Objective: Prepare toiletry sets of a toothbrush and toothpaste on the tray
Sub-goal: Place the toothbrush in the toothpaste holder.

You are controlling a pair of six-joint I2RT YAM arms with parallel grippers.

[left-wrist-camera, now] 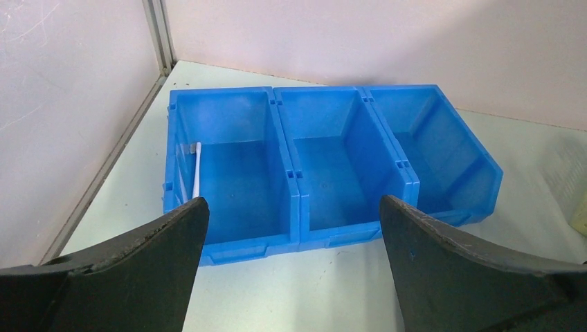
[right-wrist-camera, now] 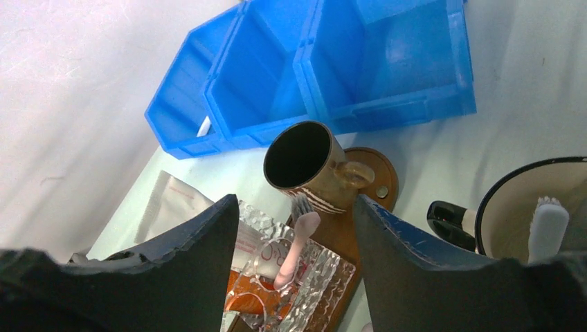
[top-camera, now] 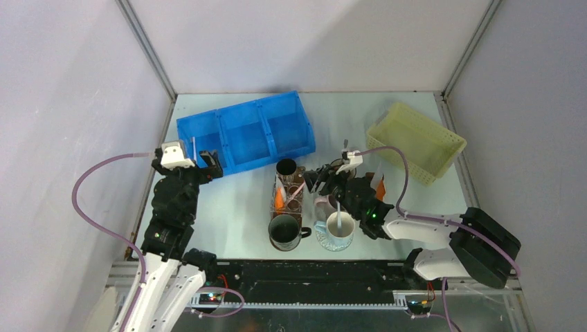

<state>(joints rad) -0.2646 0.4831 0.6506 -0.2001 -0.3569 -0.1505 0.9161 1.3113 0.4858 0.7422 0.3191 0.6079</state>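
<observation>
A pale pink toothbrush point(right-wrist-camera: 299, 238) stands in a clear ring holder on the wooden tray point(right-wrist-camera: 379, 181), bristles up against a brown mug point(right-wrist-camera: 304, 155). An orange toothpaste tube point(right-wrist-camera: 257, 289) lies in the clear holder beside it. My right gripper point(right-wrist-camera: 296, 211) hovers over them, open, its fingers either side of the brush without touching it. Another toothbrush point(right-wrist-camera: 550, 229) leans in a white mug point(top-camera: 339, 228). My left gripper point(left-wrist-camera: 294, 207) is open and empty in front of the blue bin point(left-wrist-camera: 297, 194). A white toothbrush point(left-wrist-camera: 196, 169) rests in the bin's left compartment.
A dark mug point(top-camera: 284, 232) stands at the tray's near end. A yellow basket point(top-camera: 415, 142) sits at the back right. The toothpaste tube's upper end is white. Something orange point(top-camera: 379, 189) shows beside my right arm.
</observation>
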